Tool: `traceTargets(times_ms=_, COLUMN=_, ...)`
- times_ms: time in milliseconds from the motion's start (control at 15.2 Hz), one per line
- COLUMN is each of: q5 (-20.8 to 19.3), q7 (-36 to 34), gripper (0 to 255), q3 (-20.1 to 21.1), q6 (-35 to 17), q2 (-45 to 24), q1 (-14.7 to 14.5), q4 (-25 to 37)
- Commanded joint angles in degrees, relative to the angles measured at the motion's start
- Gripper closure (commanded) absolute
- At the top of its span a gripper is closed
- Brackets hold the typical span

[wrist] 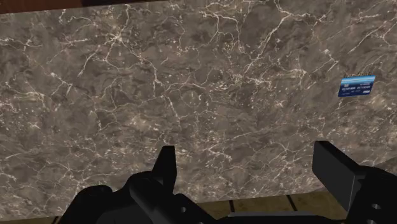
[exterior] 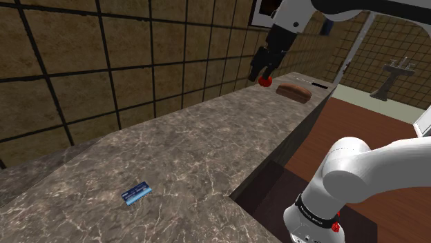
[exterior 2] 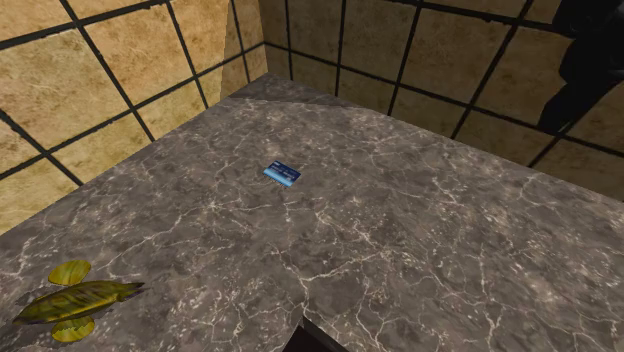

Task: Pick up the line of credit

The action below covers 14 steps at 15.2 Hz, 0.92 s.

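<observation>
1. Grey-brown veined stone desk [exterior: 207, 138]: long flat run.
2. Black fingers [wrist: 340, 172]: apart, empty, high over desk's middle.
3. Small blue rectangular card [exterior: 137, 193]: lay flat, well apart from fingers, toward shoulder view's lower left; long axis roughly along finger spacing.

Tan tiled walls [exterior: 103, 62] back a grey marbled counter [exterior: 207, 148] above reddish floor [exterior: 369, 128].

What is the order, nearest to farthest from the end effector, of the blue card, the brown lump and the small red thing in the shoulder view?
1. Card: nearest, lying flat at the view's lower left.
2. Red thing: far beyond the open end effector, at the far end of the counter.
3. Brown lump: a little to the view's right, at the far end of the counter.
</observation>
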State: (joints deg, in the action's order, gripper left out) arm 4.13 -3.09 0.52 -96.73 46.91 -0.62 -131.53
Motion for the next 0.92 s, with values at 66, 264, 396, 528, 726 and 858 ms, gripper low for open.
traceTargets(times_ms=66, q5=0.4, q7=1.6, gripper=0, q3=-0.3, q6=-2.3, q2=-0.6, q1=-0.8, q4=-1.3)
traceTargets(times_ms=264, q5=1.6, q7=6.6, gripper=0, q3=-1.3, q6=-9.0, q2=-3.1, q1=-3.3, q4=-4.5)
traceTargets(times_ms=396, q5=2.6, q7=10.0, gripper=0, q3=-1.9, q6=-13.4, q2=-5.2, q1=-5.1, q4=-6.3)
traceTargets(times_ms=528, q5=3.7, q7=13.6, gripper=0, q3=-2.6, q6=-17.7, q2=-7.5, q1=-7.0, q4=-7.7)
traceTargets(times_ms=726, q5=5.7, q7=19.2, gripper=0, q3=-3.5, q6=-24.0, q2=-11.6, q1=-10.0, q4=-9.1)
traceTargets(times_ms=858, q5=7.3, q7=23.2, gripper=0, q3=-4.2, q6=-27.9, q2=-14.5, q1=-12.1, q4=-9.7)
